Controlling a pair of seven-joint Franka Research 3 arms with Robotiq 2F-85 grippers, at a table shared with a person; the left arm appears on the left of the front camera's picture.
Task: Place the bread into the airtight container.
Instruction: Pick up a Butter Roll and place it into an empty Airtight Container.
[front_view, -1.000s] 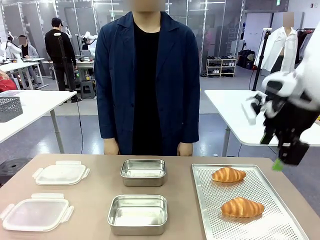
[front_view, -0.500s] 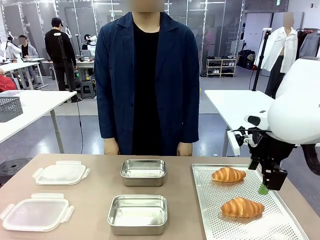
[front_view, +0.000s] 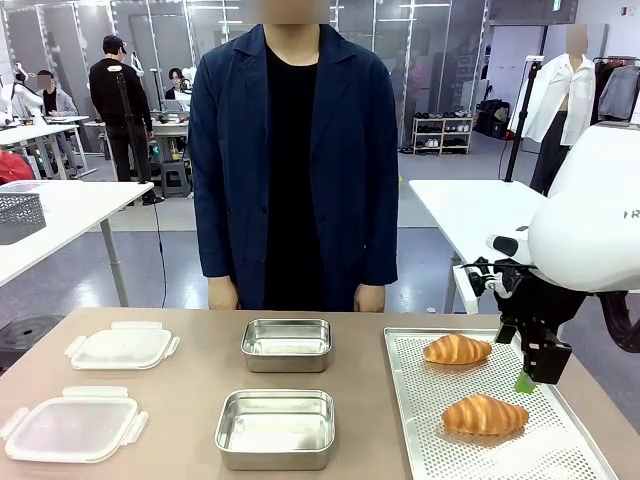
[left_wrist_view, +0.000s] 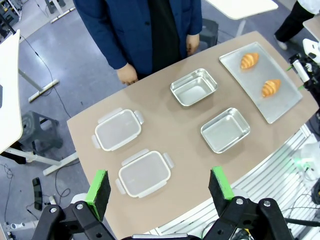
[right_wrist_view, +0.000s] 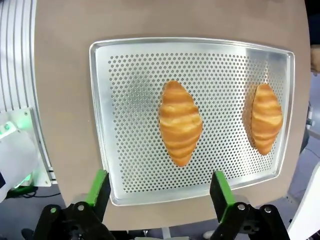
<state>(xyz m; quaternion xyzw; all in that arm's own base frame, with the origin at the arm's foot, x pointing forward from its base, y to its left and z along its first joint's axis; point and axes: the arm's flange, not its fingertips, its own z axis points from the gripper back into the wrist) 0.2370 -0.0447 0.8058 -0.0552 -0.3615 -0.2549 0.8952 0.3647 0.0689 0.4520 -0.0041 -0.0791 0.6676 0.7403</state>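
Two golden, ridged croissants (right_wrist_view: 180, 123) on a perforated tray (right_wrist_view: 115, 75); right gripper (right_wrist_view: 158, 187) above, wide open, empty. Left wrist view adds steel containers (left_wrist_view: 194, 87) near the middle.

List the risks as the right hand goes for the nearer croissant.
The open right hand hovers above the nearer croissant; going too low, it may strike and shift the tray. A hard squeeze could crush the croissant. The near container is shallow; a careless release might leave bread on its rim.
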